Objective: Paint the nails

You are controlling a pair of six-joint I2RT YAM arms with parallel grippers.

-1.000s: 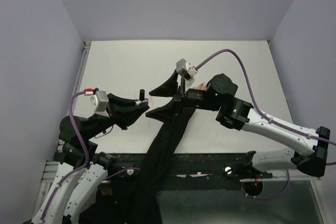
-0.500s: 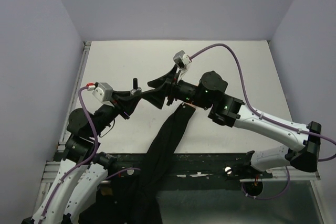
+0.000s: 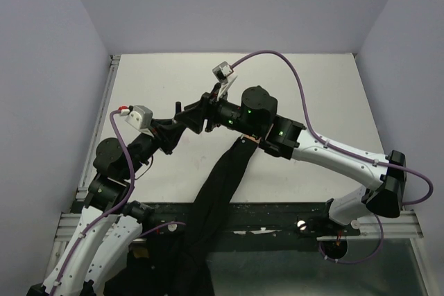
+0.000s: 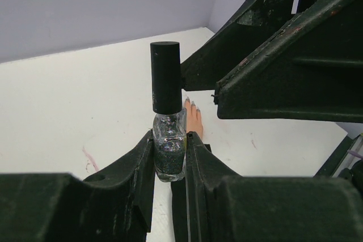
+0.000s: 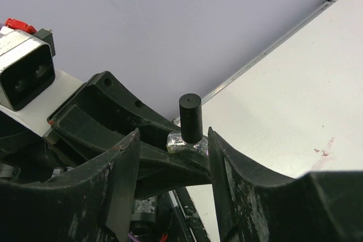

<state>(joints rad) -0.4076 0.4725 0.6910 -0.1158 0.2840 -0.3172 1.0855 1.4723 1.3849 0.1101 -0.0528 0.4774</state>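
Left end effector (image 4: 170, 165) clamps bottle (image 4: 168, 137); right end effector (image 5: 173, 137) spread, beside cap (image 4: 165, 77).

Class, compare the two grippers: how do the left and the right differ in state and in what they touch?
The left gripper is shut on the nail polish bottle, clamping its glass body; the right gripper is open and holds nothing. The left grips low; the right is aimed at the black cap, not touching it. Both are dark two-finger grippers.
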